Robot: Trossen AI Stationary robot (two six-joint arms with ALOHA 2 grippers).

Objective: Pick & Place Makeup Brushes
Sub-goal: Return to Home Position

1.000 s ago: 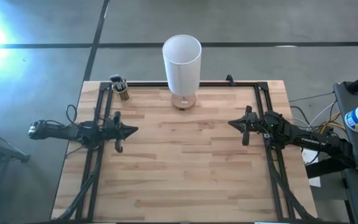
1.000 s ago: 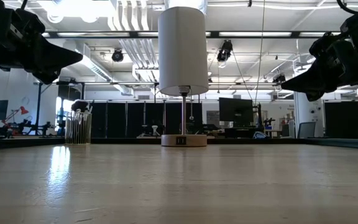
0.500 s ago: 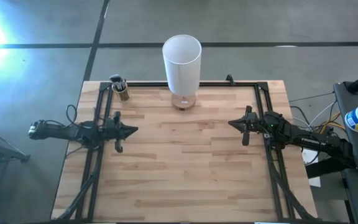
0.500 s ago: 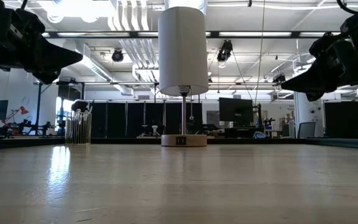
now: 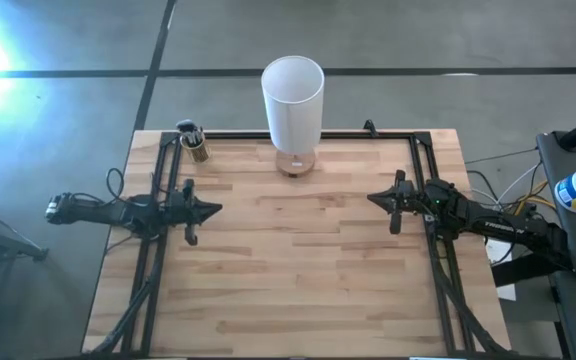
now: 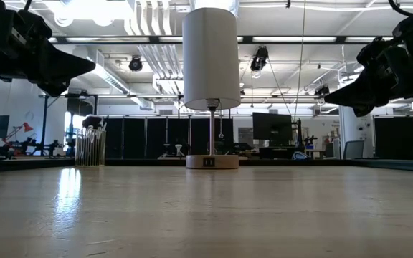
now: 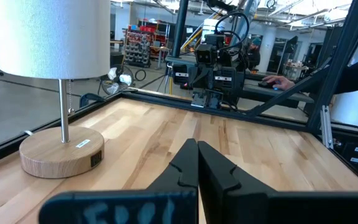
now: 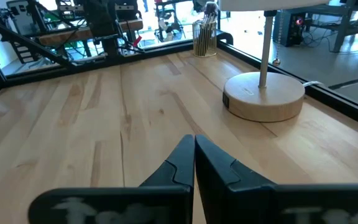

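Nearest you, the table [image 5: 298,300] shows only wood, so nothing obstructs the arms. At mid-table your left gripper [image 5: 215,209] and right gripper [image 5: 372,198] hover at opposite sides, jaws pressed together and empty; park them level, well apart. At the far left corner the makeup brushes [image 5: 190,133] stand in the clear cup [image 5: 199,152], left of the lamp [image 5: 292,95]; swing nothing toward them.

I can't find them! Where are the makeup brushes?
High view: the makeup brushes stand in a cup at the far-left table corner, left of the lamp.
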